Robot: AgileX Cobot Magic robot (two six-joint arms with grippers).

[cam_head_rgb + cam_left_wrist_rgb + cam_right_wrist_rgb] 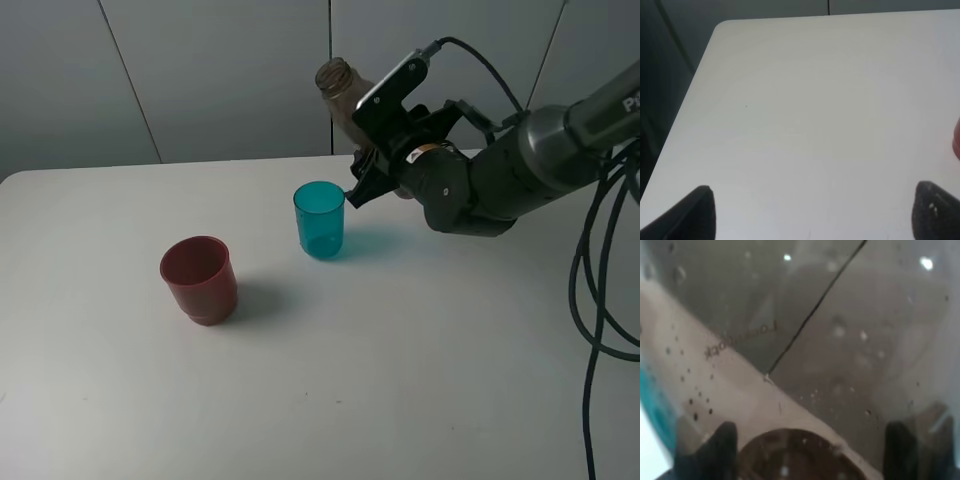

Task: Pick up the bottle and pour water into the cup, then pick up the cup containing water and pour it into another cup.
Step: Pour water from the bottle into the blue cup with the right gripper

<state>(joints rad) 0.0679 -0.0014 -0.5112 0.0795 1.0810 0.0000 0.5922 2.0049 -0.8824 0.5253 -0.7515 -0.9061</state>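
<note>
The smoky grey-brown bottle (pixel 343 95) is held tilted, its open neck up and to the left, just behind and right of the teal cup (pixel 320 220). My right gripper (pixel 368 150) is shut on the bottle; the arm hides its lower body. In the right wrist view the bottle (pixel 805 355) fills the frame between the fingertips (pixel 722 442), with a teal sliver of the cup (pixel 652 395) at the edge. The teal cup stands upright mid-table. The dark red cup (pixel 200 279) stands upright left and nearer. My left gripper (pixel 810 210) is open over bare table.
The white table (pixel 400 380) runs to a grey wall behind. Black cables (pixel 600 280) hang at the right edge. In the left wrist view the table's corner (pixel 720 27) and a red sliver of the red cup (pixel 956 140) show.
</note>
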